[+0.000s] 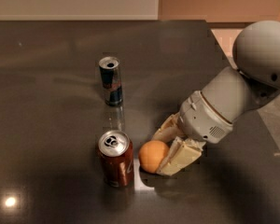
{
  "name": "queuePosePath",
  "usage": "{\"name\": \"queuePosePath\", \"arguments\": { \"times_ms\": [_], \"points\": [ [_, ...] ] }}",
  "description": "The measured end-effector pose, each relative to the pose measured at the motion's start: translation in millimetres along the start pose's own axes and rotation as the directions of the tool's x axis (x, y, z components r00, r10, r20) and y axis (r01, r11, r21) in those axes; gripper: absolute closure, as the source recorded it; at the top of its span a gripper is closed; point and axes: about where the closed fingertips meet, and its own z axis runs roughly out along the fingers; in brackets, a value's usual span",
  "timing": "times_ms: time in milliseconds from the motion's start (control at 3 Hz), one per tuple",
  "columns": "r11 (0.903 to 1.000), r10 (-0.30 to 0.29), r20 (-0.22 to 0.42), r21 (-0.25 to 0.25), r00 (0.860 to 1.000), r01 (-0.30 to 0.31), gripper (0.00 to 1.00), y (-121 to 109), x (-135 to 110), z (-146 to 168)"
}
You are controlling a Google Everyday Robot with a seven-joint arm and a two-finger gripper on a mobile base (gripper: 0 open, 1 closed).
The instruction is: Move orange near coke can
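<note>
The orange (pixel 151 156) sits low over the dark table, just right of the coke can (pixel 116 158), a dark red can with a silver top standing upright near the front. A narrow gap shows between them. My gripper (pixel 162 149) reaches in from the right, its cream fingers (pixel 179 157) open around the orange from the right side, one finger behind it and one in front.
A slimmer dark blue and silver can (pixel 110 80) stands upright behind the coke can. The dark table (pixel 46 101) ends at a right edge near my arm (pixel 224 101), with pale floor beyond. A light glare spot lies at the front left.
</note>
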Motion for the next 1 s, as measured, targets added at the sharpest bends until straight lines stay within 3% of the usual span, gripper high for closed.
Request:
{"name": "queuePosePath", "arguments": {
  "times_ms": [667, 1000],
  "points": [
    [1.0000, -0.002, 0.012, 0.000, 1.000, 0.002, 0.12, -0.6, -0.5, 3.9],
    [1.0000, -0.004, 0.011, 0.000, 1.000, 0.004, 0.00, -0.2, -1.6, 4.5]
  ]
}}
